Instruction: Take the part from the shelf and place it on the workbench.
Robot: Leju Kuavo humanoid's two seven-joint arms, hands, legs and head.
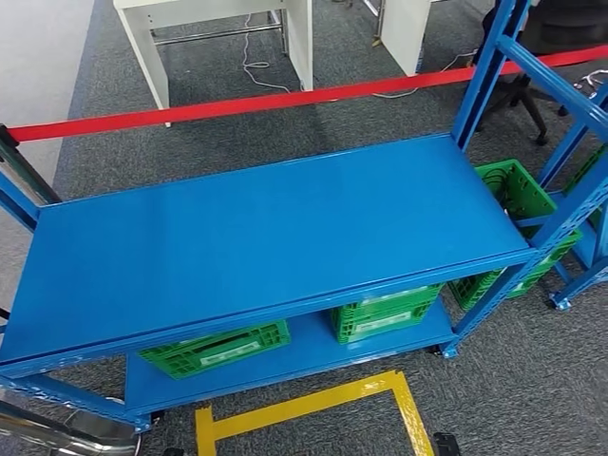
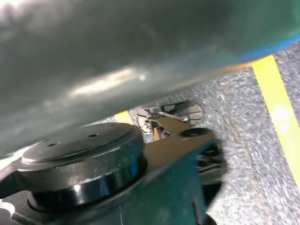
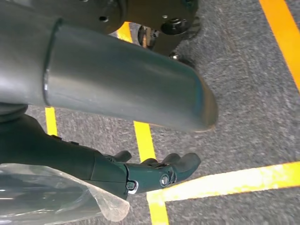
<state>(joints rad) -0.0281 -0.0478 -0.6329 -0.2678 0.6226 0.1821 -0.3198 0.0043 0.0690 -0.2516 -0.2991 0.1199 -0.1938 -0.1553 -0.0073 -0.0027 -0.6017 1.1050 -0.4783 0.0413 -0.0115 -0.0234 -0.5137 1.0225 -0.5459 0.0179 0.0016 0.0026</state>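
Your right hand (image 3: 159, 173) hangs low over grey carpet crossed by yellow floor lines (image 3: 226, 180), its fingers loosely stretched and slightly apart with nothing in them; how your left hand lies, you cannot tell. Ahead of you stands the blue shelf (image 1: 273, 228), with two green crates (image 1: 215, 349) on its lower level and a third green crate (image 1: 516, 190) just past its right end. You cannot make out the part itself from here.

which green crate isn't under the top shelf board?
The green crate at far right, beyond the blue upright, open top visible. The other two crates sit on the lower shelf beneath the top board.
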